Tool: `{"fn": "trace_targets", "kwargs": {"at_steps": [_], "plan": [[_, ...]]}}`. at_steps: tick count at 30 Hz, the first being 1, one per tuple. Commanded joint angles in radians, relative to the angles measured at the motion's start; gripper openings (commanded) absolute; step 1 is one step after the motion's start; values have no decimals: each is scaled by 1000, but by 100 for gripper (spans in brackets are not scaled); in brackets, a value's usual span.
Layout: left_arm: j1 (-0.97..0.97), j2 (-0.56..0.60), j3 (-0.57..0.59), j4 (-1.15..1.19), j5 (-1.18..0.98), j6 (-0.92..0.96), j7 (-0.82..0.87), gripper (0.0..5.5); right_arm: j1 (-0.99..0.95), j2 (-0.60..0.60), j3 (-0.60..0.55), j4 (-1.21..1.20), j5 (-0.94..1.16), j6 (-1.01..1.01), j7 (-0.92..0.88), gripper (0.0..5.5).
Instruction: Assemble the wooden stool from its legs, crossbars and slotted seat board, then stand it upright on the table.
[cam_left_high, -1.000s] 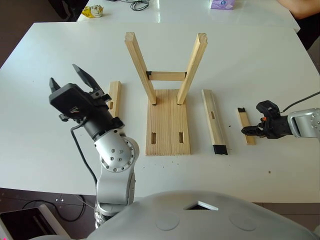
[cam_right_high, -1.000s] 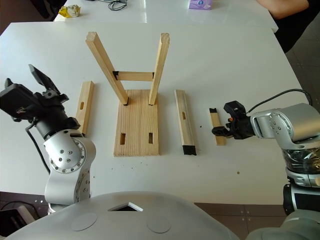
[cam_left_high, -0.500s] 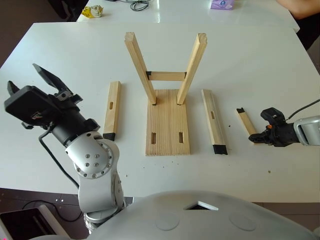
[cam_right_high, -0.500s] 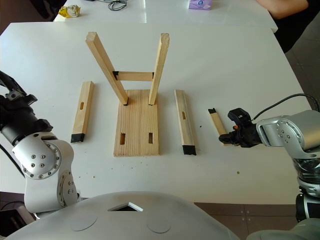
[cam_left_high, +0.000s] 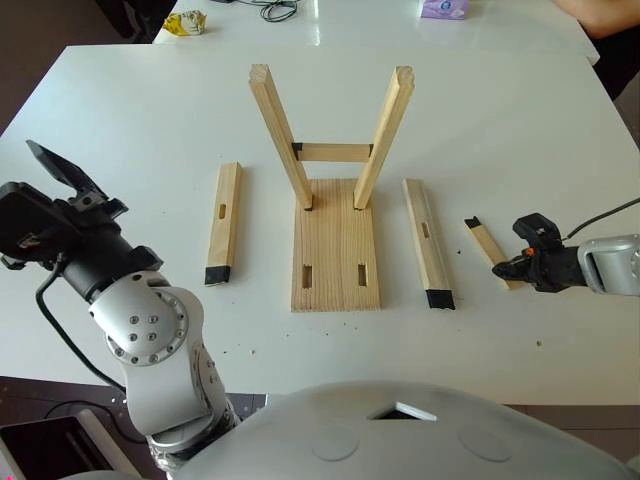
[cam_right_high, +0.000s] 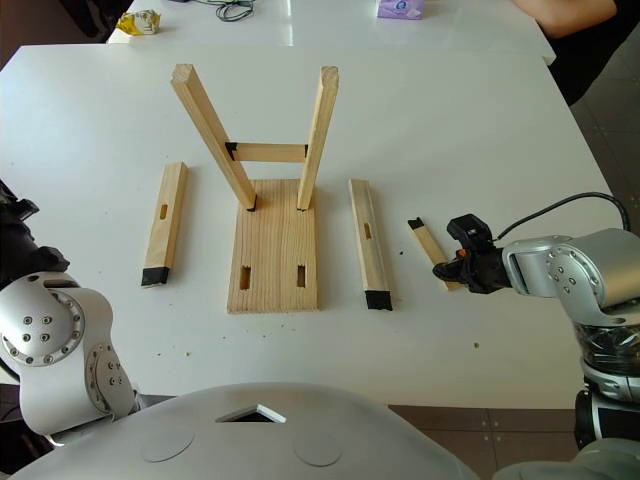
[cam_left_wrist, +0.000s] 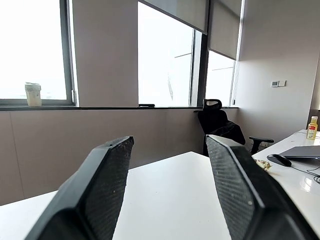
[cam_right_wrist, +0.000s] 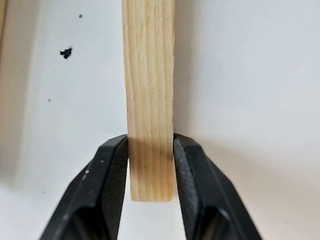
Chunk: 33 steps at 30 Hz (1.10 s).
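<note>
Right gripper (cam_right_wrist: 150, 144) is pinched on the near end of the loose crossbar (cam_left_high: 485, 245), right of the seat board (cam_left_high: 336, 250), past the spare leg (cam_left_high: 427, 243). That grip is way off-centre, so I'd lift slowly or it may droop or swivel. Left gripper (cam_left_wrist: 170, 145) is spread wide, far left of the board.

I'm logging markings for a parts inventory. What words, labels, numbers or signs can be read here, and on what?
No text is legible anywhere.
Yellow packet: print too small to read.
Purple pack: print too small to read.
Bottle: label too blurred to read.
Seat board and crossbar: bare wood, no markings visible.
</note>
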Motion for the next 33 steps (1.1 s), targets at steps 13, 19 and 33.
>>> {"fn": "trace_targets", "kwargs": {"at_steps": [13, 19, 33], "plan": [[40, -11, 311, 31, -273, 12, -198, 273, -80, 211, -98, 9, -50, 9, -100, 132], [30, 80, 404, 175, -398, -97, -334, 273, -198, 345, -135, 75, -146, -4, -148, 132], [-56, 319, 482, 480, -465, -272, -523, 273, -525, 467, -248, 499, -315, -440, -125, 132]]}}
